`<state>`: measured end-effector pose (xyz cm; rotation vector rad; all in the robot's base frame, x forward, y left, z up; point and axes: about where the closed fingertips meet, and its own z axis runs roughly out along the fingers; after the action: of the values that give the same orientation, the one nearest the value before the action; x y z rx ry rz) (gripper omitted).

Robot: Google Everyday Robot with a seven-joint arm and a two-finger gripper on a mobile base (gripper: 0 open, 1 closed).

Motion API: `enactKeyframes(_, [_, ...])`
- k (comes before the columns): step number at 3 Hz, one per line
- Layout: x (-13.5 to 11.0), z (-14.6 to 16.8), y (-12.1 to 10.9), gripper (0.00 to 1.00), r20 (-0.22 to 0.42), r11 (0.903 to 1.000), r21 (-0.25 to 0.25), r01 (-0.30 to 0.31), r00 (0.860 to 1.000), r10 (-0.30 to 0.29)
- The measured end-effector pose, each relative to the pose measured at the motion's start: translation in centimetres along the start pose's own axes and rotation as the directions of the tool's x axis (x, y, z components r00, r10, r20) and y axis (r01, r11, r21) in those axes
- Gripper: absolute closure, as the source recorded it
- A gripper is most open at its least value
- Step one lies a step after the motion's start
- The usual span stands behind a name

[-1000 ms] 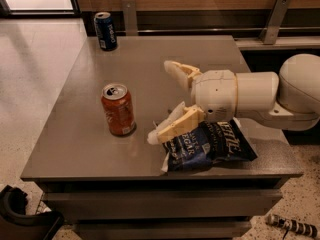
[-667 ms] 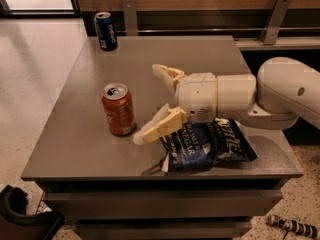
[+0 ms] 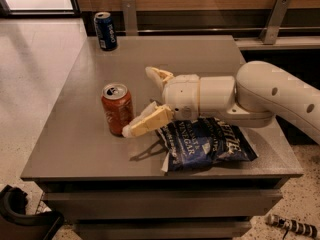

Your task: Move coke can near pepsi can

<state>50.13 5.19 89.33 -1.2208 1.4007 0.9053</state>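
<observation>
The coke can [image 3: 117, 108], red-orange with a silver top, stands upright on the grey table [image 3: 75, 134] at the left middle. The pepsi can [image 3: 105, 30], dark blue, stands upright at the table's far left corner. My gripper [image 3: 138, 102] comes in from the right, open, with its cream fingers spread. The near finger's tip [image 3: 131, 130] is right beside the coke can's base; the far finger [image 3: 158, 76] is behind and to the right of the can. The can is not held.
A dark blue chip bag [image 3: 206, 143] lies on the table's front right, under my arm [image 3: 260, 96]. Metal posts [image 3: 129, 16] and a wood-panelled wall stand behind the table. A dark object [image 3: 20, 216] sits on the floor at lower left.
My gripper has moved left toward the coke can, still open. The near finger now reaches the can's base. Both cans and the bag have stayed put.
</observation>
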Motion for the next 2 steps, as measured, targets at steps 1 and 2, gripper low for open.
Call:
enactKeyframes(1, [0.8, 1.7, 0.1, 0.0, -0.003, 0.9999, -0.008, -0.011, 1.0, 0.011])
enactKeyframes(2, [1.5, 3.2, 0.5, 0.0, -0.02, 0.9999, -0.012, -0.009, 1.0, 0.008])
